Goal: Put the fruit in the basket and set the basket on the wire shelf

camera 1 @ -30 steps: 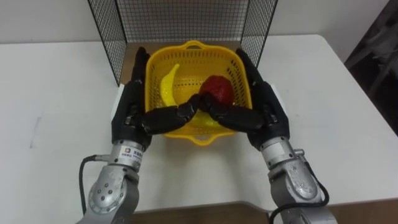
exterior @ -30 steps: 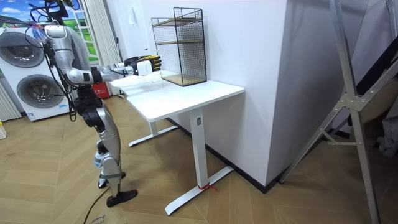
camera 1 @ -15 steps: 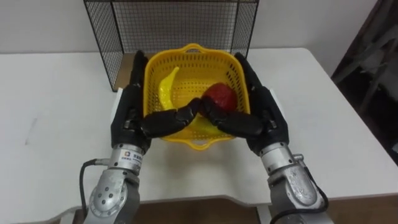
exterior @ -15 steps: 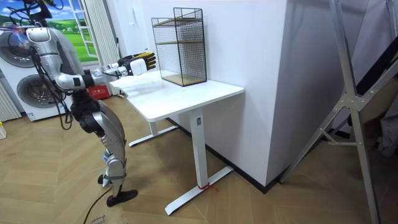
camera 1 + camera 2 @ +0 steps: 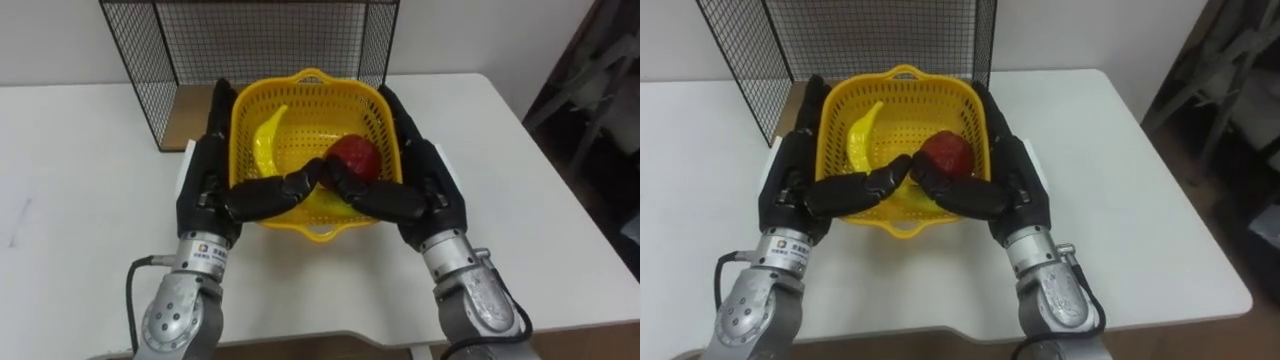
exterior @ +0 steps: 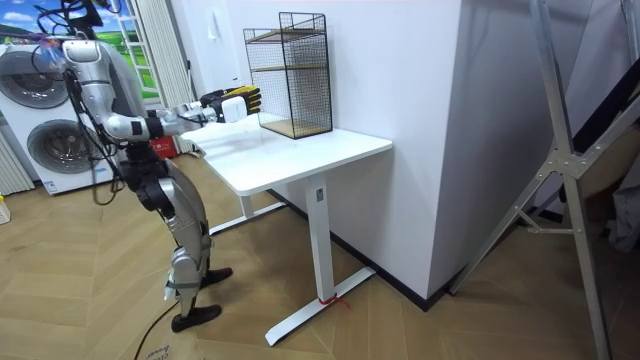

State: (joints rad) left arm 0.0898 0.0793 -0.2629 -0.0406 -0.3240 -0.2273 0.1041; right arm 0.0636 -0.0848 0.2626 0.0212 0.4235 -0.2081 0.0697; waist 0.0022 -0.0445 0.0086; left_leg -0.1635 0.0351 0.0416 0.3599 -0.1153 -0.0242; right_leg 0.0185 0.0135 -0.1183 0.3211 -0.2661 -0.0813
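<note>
Room view: the robot stands on a wooden floor (image 6: 420, 320) at the long side of the white table (image 6: 300, 150), a washing machine (image 6: 40, 130) behind it. The wire shelf (image 6: 290, 75) sits on the table by the wall. Just before its open front, the yellow basket (image 5: 310, 76) holds a banana (image 5: 268, 135) and a red fruit (image 5: 352, 155). The left hand (image 5: 205, 185) and right hand (image 5: 432, 185) flank the basket, fingers straight along its sides, thumbs folded over the near rim, the basket held between the hands.
</note>
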